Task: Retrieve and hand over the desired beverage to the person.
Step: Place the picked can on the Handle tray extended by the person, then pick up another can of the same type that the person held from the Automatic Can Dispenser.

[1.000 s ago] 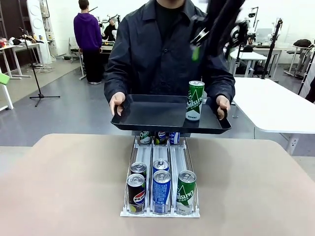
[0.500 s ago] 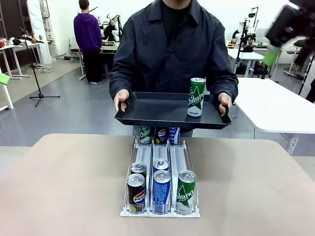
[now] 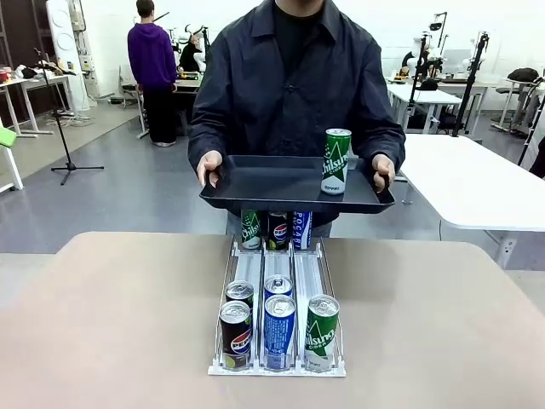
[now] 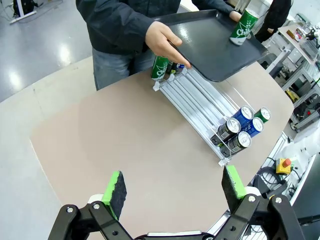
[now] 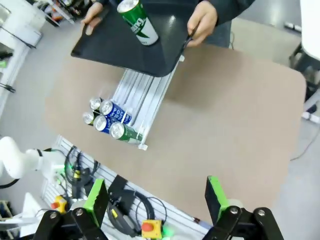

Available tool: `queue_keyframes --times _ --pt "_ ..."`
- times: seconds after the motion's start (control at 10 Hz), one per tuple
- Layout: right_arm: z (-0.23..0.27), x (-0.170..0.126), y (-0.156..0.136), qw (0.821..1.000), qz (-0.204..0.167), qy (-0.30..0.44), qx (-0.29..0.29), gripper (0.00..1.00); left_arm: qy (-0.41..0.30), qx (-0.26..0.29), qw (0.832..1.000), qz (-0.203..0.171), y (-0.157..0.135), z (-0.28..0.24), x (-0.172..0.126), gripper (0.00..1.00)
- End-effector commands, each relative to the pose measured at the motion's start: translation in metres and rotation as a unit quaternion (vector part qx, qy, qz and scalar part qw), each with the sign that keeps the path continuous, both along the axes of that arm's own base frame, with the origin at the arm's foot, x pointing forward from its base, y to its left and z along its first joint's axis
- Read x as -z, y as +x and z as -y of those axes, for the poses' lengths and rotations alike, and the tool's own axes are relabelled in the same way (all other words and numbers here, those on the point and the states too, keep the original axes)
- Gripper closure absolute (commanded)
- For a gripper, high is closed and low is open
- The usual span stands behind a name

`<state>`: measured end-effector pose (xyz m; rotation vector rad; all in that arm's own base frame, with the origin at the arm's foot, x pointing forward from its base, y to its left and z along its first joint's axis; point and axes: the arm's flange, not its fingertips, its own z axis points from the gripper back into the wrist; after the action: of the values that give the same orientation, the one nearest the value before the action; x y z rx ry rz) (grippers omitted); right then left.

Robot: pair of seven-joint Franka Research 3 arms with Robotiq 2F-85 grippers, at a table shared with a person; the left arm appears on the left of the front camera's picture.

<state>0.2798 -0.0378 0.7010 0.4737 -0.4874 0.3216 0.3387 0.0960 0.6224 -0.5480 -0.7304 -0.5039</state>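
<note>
**Obs:** Pincers?

**Me:** Both spread wide, nothing between the pads. My left pincer [image 4: 172, 187] hangs high above the worktop [image 4: 125, 150], near its edge. My right pincer [image 5: 156, 196] hangs just as high off the opposite side.

**Obs:** The drink?

**Me:** Far ahead of both pincers and well apart from either. One green can [image 3: 336, 161] stands upright on a black tray [image 3: 272, 183]. The person [image 3: 294, 77] holds the tray by both ends above the far end of the rack [image 3: 277, 281]. I judge the handover done, though I can't tell that green was the one wanted.

**Obs:** What could go wrong?

**Me:** The can is tall and narrow and stands toward one end of a hand-held tray. A tilt would tip it, and it could roll off onto the rack or the worktop. If I reach down toward the rack, my arm could knock the tray from above.

**Obs:** How do the views differ?

**Me:** The front view gives the labels of the rear cans [image 3: 274, 230] tucked under the tray, and of the front cans [image 3: 279, 331] at the rack's near end. From above, the wrist views give the tray's bare floor, the can tops, and a hand [image 5: 201, 20] clamped on the rim at the can's end.
</note>
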Motion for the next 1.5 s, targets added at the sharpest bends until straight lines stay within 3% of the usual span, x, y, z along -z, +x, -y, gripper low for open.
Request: queue_keyframes --times 0.0,1.4 --pt "0.0049 0.0089 0.0122 1.000 -0.004 0.023 0.011 0.00 -0.002 0.011 1.000 0.007 -0.0002 -0.0023 0.0006 0.00" --pt "0.0108 0.0034 0.0035 1.000 -0.005 0.013 0.010 0.00 -0.002 0.011 1.000 0.007 -0.0002 -0.0023 0.0006 0.00"
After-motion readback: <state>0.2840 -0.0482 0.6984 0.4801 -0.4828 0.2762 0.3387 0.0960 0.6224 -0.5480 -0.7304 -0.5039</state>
